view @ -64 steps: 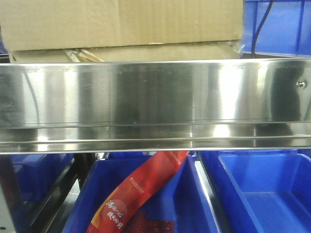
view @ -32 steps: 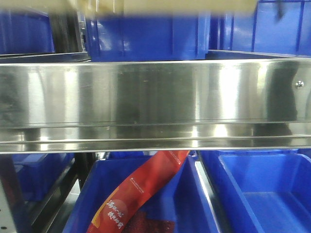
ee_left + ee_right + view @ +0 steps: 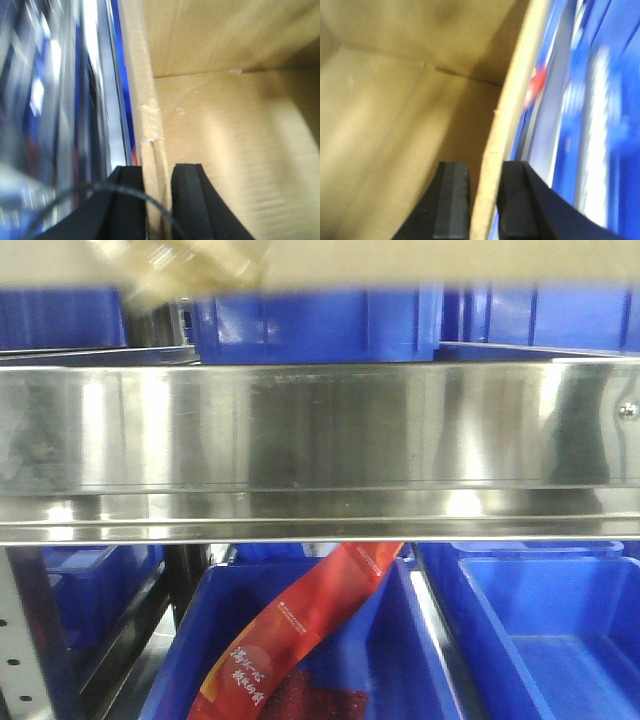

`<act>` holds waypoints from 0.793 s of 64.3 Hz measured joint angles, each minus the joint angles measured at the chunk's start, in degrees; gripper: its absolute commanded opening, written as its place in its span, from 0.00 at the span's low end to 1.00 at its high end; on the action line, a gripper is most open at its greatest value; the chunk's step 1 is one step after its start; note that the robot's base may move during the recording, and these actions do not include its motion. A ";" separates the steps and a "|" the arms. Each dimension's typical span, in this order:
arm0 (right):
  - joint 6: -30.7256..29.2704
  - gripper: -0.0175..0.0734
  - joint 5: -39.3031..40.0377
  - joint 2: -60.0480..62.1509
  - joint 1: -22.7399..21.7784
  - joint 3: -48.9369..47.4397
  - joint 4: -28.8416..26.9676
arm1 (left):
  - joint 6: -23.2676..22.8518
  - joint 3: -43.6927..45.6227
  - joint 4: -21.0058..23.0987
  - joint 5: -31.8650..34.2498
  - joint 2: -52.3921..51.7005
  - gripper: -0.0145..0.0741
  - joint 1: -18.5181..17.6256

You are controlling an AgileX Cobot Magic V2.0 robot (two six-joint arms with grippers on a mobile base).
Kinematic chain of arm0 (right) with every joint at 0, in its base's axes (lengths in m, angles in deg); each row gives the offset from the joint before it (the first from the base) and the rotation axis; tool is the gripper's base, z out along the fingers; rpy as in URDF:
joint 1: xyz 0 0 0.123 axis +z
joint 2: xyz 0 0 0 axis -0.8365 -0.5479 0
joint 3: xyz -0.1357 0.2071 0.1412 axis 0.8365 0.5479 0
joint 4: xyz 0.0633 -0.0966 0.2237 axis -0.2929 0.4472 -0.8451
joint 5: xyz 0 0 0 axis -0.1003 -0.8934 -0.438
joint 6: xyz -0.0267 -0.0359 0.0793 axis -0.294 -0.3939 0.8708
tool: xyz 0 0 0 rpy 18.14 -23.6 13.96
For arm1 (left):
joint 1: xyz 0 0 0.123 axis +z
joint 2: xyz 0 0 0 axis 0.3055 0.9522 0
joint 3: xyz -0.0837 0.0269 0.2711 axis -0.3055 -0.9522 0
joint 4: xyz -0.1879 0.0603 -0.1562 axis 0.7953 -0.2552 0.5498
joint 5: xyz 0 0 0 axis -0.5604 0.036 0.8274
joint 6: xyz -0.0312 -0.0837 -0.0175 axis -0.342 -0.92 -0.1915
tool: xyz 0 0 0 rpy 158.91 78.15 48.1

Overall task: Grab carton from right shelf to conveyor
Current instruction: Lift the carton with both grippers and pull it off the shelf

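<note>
Our left hand (image 3: 159, 197) and right hand (image 3: 485, 200) each pinch one wall of the carton (image 3: 230, 130), which shows blurred above the right shelf (image 3: 320, 430) rail.

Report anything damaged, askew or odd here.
The carton wall edge is frayed and torn just above the left gripper that pinches it. In the front view a red packet lies slanted across a blue bin below the steel rail. Loose, crumpled tape also hangs from the carton.
</note>
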 measured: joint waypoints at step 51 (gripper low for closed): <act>1.24 0.12 4.69 5.95 0.60 8.70 -0.64 | 0.00 -6.74 2.86 0.76 -4.81 0.14 -0.35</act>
